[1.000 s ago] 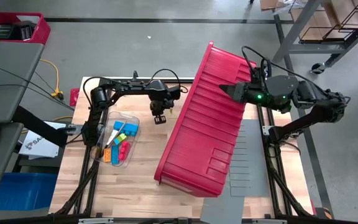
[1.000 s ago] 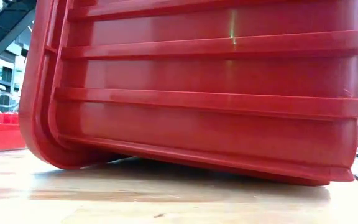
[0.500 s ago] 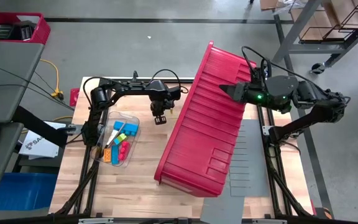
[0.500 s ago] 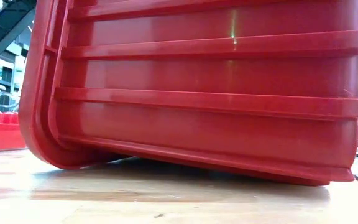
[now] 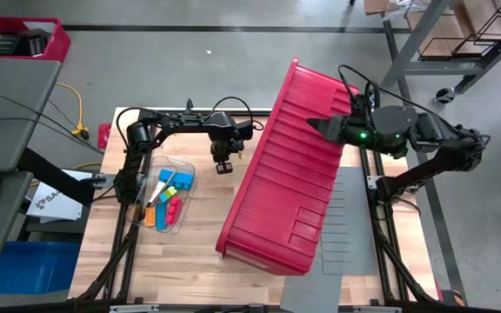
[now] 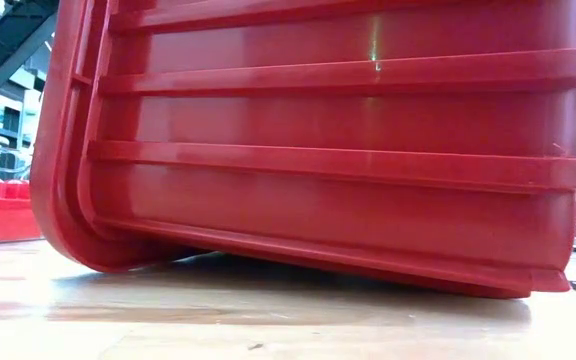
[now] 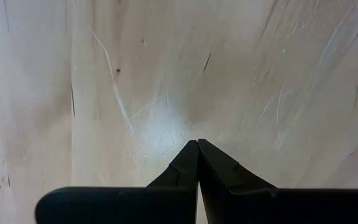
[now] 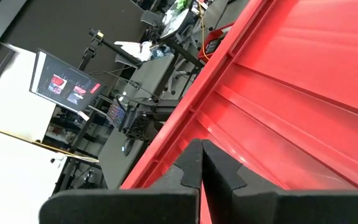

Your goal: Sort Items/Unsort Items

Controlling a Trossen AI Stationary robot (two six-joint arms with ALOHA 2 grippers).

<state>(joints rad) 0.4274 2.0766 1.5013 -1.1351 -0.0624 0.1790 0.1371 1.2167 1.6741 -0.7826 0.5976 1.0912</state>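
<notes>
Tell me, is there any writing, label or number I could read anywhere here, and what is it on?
"SA": only these dark letters show, on a white sheet left of the table; the rest is hidden.
Monitor in the room behind, seen from the right wrist: red pictures, any text too small to read.
Red bin: no lettering visible.

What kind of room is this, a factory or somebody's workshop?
Most likely a robotics lab or workshop. Two arms stand at a wooden table on a bare concrete floor, metal shelving stands behind, and desks with a lit monitor fill the room beyond.
</notes>
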